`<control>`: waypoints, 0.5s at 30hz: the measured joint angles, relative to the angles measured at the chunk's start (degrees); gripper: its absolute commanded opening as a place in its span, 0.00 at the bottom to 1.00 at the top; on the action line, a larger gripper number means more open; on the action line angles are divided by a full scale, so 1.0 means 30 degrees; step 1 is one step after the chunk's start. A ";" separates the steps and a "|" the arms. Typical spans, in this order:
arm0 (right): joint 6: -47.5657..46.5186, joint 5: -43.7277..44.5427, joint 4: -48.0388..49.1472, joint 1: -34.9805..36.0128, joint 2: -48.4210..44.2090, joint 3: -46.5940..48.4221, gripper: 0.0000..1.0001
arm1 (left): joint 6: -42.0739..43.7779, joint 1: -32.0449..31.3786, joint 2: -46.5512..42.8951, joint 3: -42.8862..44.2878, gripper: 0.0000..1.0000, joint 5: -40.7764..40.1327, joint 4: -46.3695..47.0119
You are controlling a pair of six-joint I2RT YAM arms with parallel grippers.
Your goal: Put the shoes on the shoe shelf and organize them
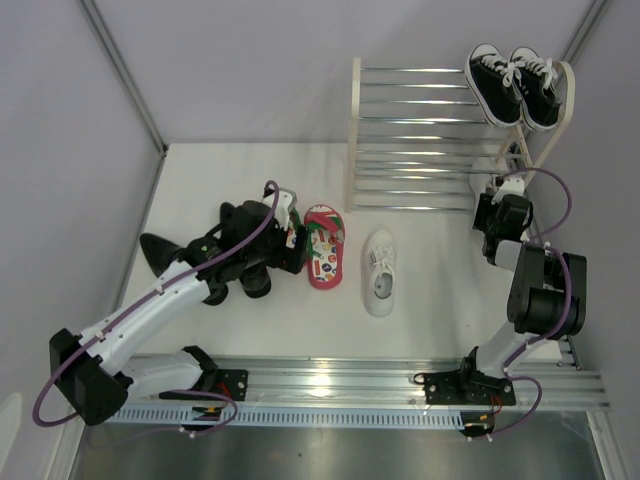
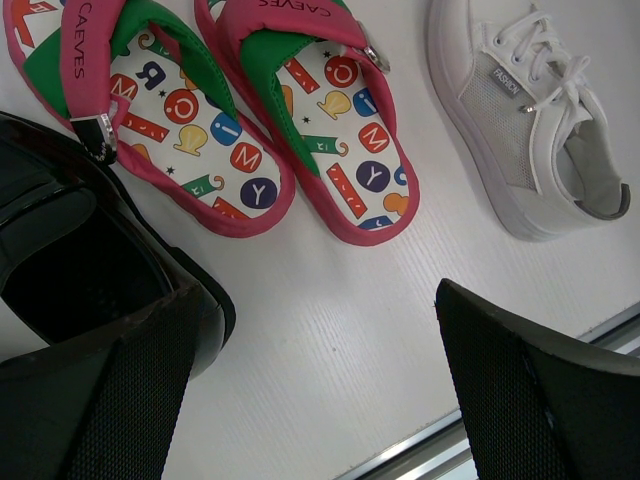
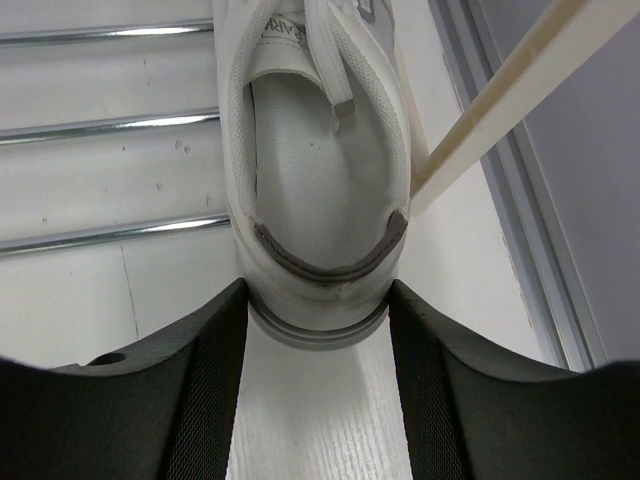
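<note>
Your right claw (image 3: 318, 305) is gripping the heel of a white sneaker (image 3: 318, 150). The shoe's long axis is running straight ahead of the claw, toe leading in over the right end of the shoe shelf (image 1: 420, 100). Your left claw (image 2: 315, 300) is hanging released above the red flip-flops (image 2: 330, 130) on the tabletop (image 2: 330, 350).

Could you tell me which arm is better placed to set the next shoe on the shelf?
Right. The right gripper grips a white sneaker by its heel, directly over the shelf bars. The left gripper hangs open over the flip-flops, holding nothing.
</note>
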 measured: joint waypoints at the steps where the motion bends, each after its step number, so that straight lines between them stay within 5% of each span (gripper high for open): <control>1: -0.0022 -0.0036 0.0240 -0.0022 -0.0007 -0.0029 0.03 | 0.0000 0.0000 0.0007 0.0000 0.99 0.0000 0.0000; 15: 0.0080 -0.0299 0.1588 -0.0313 0.0758 0.0342 0.03 | 0.0007 0.0000 0.0299 0.0066 0.99 -0.0007 0.0000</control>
